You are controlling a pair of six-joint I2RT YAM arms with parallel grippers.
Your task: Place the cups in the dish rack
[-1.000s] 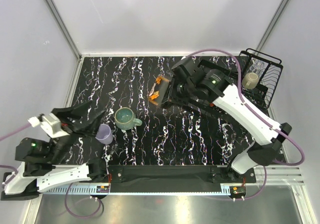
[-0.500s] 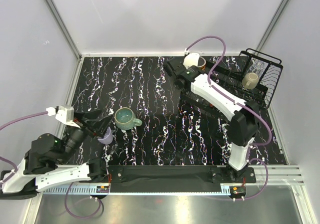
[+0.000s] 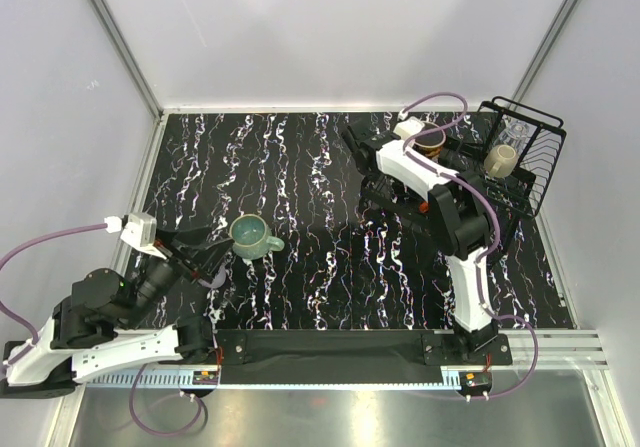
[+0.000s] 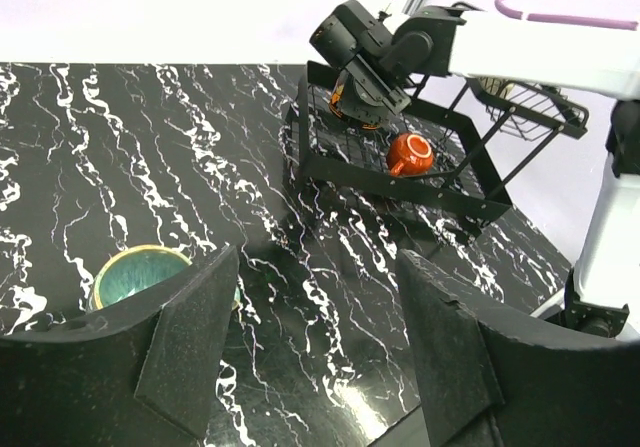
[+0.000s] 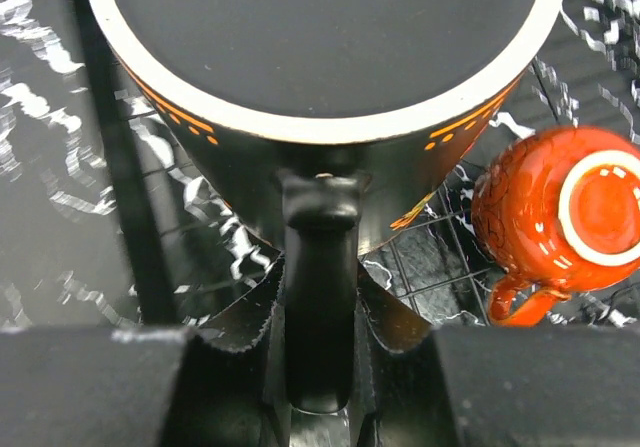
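My right gripper (image 3: 413, 139) is shut on the handle of the dark mug (image 3: 431, 143) and holds it over the left part of the black wire dish rack (image 3: 545, 172). In the right wrist view the handle (image 5: 320, 297) sits between my fingers, and the small orange mug (image 5: 560, 217) lies in the rack beside it. A beige mug (image 3: 500, 159) and a clear glass (image 3: 517, 127) sit in the rack's raised end. The teal-green mug (image 3: 250, 235) stands on the table. My left gripper (image 3: 197, 252) is open just left of it; the lavender tumbler is hidden beneath it.
The left wrist view shows the teal-green mug (image 4: 140, 272) by my left finger, with the rack (image 4: 330, 172) and orange mug (image 4: 410, 154) far ahead. White walls close the table on three sides. A black bar (image 3: 330, 347) runs along the near edge.
My right arm has swung from the table's middle back to the rack with the dark mug. My left gripper has moved lower above the lavender tumbler, beside the teal-green mug.
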